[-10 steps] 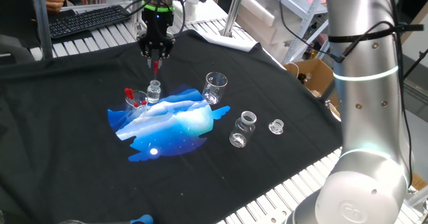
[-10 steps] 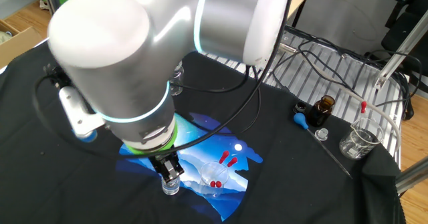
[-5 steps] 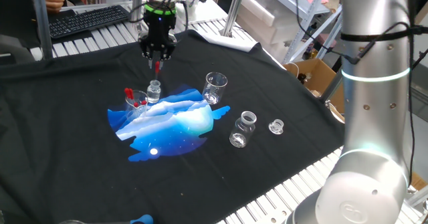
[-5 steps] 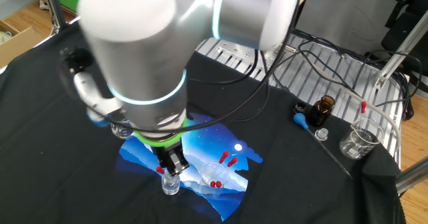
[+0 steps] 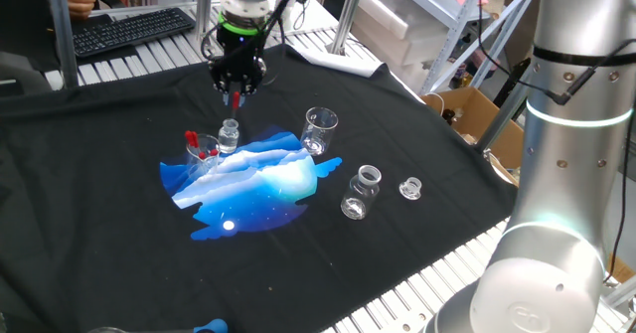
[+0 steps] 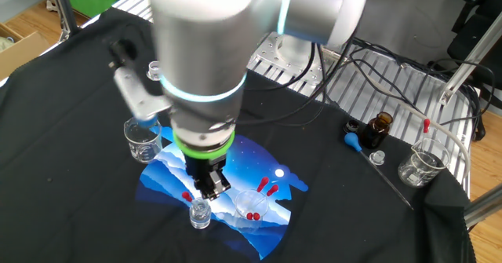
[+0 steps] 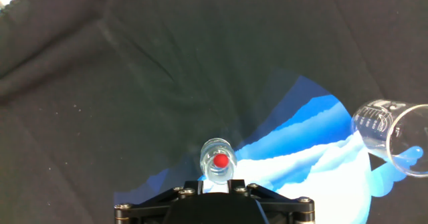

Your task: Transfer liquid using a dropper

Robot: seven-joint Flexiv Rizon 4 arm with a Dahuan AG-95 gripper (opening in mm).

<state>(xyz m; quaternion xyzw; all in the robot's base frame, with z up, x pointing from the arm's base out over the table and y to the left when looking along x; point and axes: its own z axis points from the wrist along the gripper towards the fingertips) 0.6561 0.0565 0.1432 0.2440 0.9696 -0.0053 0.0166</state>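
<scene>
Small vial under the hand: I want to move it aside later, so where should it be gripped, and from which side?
Probably grip the small vial round its slim body, coming straight down, since it stands upright. Avoid closing from the side where the nearer beaker stands close by. The hand is already free of the dropper.

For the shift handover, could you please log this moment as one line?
gripper: free of dropper | position: above small vial | tip: inside vial | beaker with droppers: beside vial
</scene>
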